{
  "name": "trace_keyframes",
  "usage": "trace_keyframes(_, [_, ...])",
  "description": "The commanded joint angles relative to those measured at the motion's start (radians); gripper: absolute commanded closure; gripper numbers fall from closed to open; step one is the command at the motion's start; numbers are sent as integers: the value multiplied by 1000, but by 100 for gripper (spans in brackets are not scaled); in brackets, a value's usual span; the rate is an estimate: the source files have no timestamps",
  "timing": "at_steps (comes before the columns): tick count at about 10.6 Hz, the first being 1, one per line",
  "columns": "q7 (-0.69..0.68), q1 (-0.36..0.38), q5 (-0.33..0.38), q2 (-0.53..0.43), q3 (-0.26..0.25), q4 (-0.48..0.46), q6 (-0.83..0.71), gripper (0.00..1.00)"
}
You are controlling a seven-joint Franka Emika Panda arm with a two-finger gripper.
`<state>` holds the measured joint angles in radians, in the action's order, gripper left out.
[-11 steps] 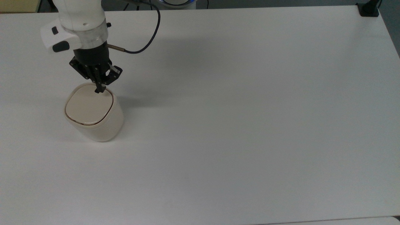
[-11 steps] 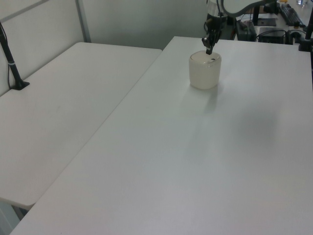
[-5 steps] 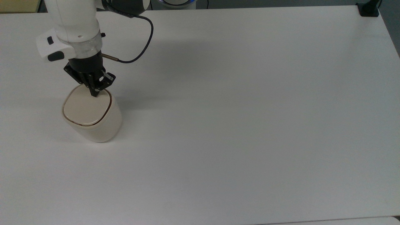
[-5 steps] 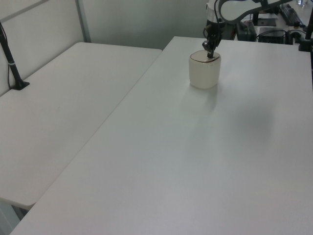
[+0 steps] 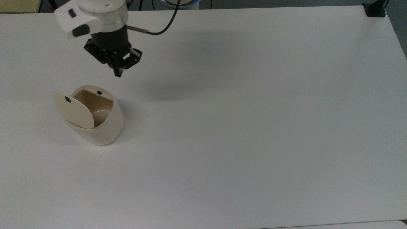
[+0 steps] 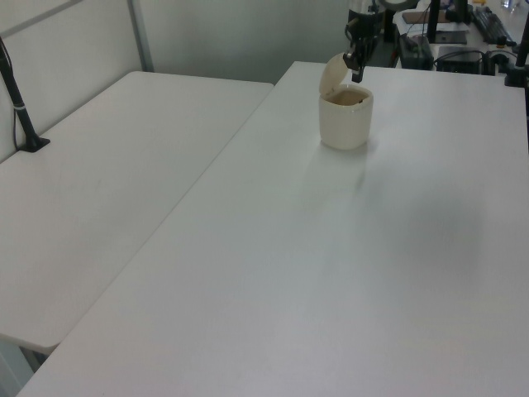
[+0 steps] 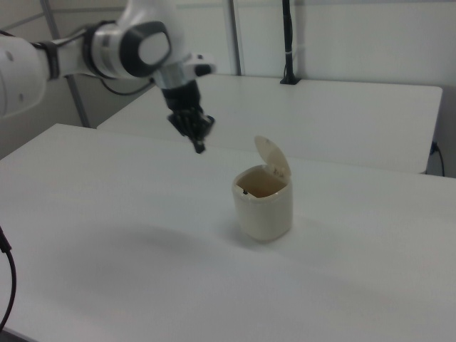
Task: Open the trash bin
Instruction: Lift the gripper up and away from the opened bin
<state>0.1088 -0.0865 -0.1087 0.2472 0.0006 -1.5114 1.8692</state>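
The cream trash bin stands on the white table at the top view's left. Its lid is swung up and stands nearly upright, so the brown hollow inside shows. A small black catch sits on the rim. My black gripper hangs in the air apart from the bin, above and to the right of it in the top view. Its fingers are pressed together with nothing between them.
The white table stretches wide to the top view's right of the bin. A dark cable loops from my wrist. A black clamp sits on the far right corner. A second table stands alongside in the left view.
My gripper tip was pressing on the lid's far edge. It has lifted up and away toward the top view's upper right, and the lid has sprung open.
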Motion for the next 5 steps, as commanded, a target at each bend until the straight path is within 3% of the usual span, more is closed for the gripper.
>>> trace_keyframes(1, [11, 123, -5, -106, -8, -18, -139, 97])
trace_keyframes(2, [2, 151, -2, -129, -7, -20, -183, 96])
trace_keyframes(4, [-24, 180, 36, -157, -5, -38, -217, 85])
trace_keyframes(5, [-24, 180, 40, -164, -5, -52, -217, 74])
